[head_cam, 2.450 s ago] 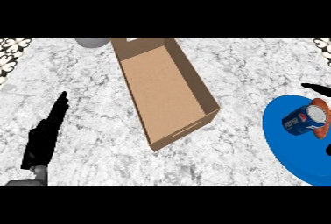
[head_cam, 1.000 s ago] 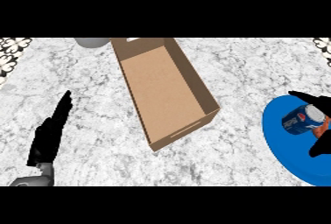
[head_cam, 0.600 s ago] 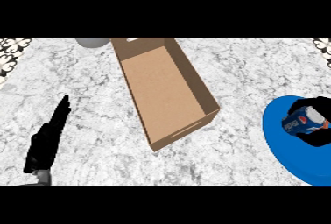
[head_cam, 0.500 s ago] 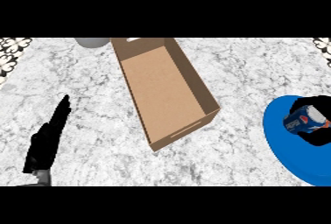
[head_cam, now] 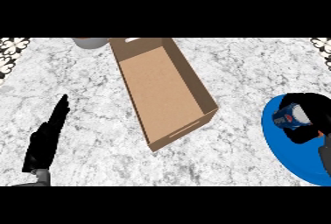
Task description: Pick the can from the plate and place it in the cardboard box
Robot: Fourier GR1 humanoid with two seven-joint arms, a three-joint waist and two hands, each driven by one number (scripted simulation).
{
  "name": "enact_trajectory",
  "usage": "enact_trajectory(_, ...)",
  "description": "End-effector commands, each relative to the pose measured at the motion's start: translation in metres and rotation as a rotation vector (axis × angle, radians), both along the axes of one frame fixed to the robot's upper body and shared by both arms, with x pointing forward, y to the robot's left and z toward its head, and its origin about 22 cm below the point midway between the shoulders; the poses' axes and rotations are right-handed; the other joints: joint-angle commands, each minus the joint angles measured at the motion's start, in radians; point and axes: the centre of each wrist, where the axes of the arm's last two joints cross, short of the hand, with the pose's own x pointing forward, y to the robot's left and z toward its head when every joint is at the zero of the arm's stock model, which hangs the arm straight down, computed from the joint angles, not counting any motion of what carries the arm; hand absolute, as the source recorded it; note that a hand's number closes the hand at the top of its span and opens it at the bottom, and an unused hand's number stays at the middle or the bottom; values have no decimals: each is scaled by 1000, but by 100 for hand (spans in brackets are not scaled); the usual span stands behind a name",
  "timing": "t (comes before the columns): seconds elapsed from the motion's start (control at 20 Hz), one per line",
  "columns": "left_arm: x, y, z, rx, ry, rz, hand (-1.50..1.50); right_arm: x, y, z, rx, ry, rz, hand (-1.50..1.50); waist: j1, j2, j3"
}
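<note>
Your right hand (head_cam: 309,118) is curled round the can (head_cam: 290,116), a small blue cylinder with a white and red label, being lifted off the glossy blue round plate (head_cam: 291,153) at the right edge. Your left hand (head_cam: 45,139) rests low on the left, fingers straight and flat, holding nothing. Between them the cardboard box (head_cam: 165,92), a long open rectangle of plain brown board with a slot in its near wall, lies askew on the grey-veined marble counter (head_cam: 239,70). A grey round vessel (head_cam: 89,42) peeks in at the top edge.
</note>
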Motion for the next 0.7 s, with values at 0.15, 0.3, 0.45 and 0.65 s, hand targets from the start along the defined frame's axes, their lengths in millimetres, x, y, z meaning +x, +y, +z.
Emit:
enact_trajectory(0.15, -3, 4, -11, -11, 17, 16, 0, -38, 106, -8, -81, -127, -185, 150, -9, -3, -1)
enact_trajectory(0.3, -22, -6, -3, 4, -6, -6, 0, -52, 97, 22, -137, -174, -213, 150, 2, -2, 1)
enact_trajectory(0.45, -2, -7, -2, -8, 6, -6, 0, -55, 118, 45, -76, -227, -218, 150, 3, 2, 1)
enact_trajectory(0.65, -6, -5, 0, 7, 0, -1, 0, -58, 138, 78, 171, -423, -77, 150, 4, 0, 1)
